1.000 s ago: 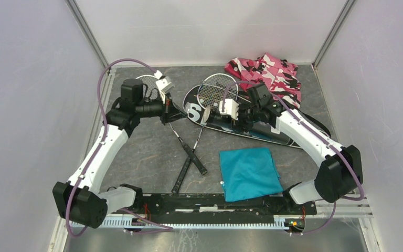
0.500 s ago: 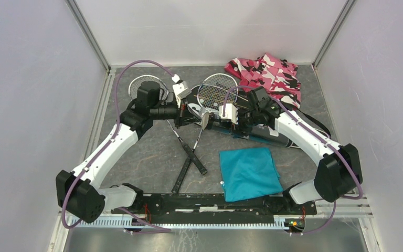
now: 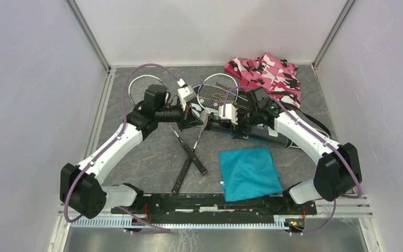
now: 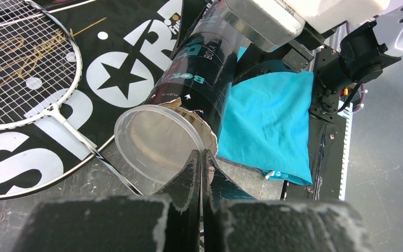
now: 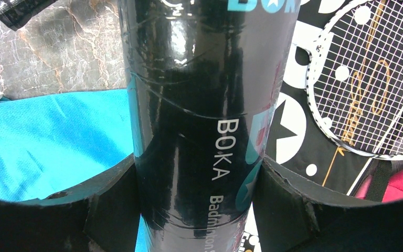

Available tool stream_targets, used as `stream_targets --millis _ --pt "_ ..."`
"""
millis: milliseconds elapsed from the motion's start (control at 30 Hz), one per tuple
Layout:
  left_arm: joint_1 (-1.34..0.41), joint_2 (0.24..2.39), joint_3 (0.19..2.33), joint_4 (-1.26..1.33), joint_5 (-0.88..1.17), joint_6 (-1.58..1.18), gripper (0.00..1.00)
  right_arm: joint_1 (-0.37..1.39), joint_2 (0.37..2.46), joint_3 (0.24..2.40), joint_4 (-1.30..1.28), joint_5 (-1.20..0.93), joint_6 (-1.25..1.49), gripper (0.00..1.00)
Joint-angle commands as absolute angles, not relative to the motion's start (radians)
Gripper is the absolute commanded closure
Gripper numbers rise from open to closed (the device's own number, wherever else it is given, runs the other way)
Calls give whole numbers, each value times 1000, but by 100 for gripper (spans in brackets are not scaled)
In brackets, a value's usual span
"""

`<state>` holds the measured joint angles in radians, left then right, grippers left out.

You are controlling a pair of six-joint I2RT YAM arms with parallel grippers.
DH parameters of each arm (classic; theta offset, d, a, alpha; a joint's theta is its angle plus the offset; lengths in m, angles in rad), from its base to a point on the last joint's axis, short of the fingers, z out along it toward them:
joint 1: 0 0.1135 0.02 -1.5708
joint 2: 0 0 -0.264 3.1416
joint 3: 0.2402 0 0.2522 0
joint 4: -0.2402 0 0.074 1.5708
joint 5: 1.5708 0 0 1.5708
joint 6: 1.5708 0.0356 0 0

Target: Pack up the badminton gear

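Observation:
My right gripper (image 3: 240, 127) (image 5: 197, 173) grips the long black tube (image 3: 265, 135) (image 5: 199, 79) and holds it over the black "SPORT" bag (image 4: 120, 68) (image 5: 288, 136). The tube (image 4: 199, 73) ends in a clear cap (image 4: 157, 142). My left gripper (image 3: 196, 119) (image 4: 200, 153) is shut and empty by that cap's rim. One silver-headed racquet (image 3: 218, 89) (image 4: 21, 63) (image 5: 362, 94) lies on the bag. The other racquet's head (image 3: 142, 86) lies at the far left. Their black handles (image 3: 190, 158) cross in the middle. No shuttlecocks are in view.
A teal square cloth (image 3: 249, 173) (image 4: 273, 121) (image 5: 47, 142) lies at the near right, just under the tube. Pink-black camouflage fabric (image 3: 270, 73) is bunched at the far right corner. Metal rails and walls bound the grey table (image 3: 152, 157).
My left arm has swung right, from beside the left racquet head to the tube's capped end, its gripper still shut. My right gripper has kept hold of the tube.

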<state>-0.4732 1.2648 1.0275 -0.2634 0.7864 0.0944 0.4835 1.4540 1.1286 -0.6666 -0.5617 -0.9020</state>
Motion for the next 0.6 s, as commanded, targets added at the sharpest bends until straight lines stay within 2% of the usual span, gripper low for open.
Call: stream_targets --millis 0,567 --pt "-477 1241 1016 -209 785 112 98 487 1449 1162 -623 -614 -887 72" --pt "-477 1249 1000 -174 837 66 98 486 1458 1171 -621 -619 -871 72"
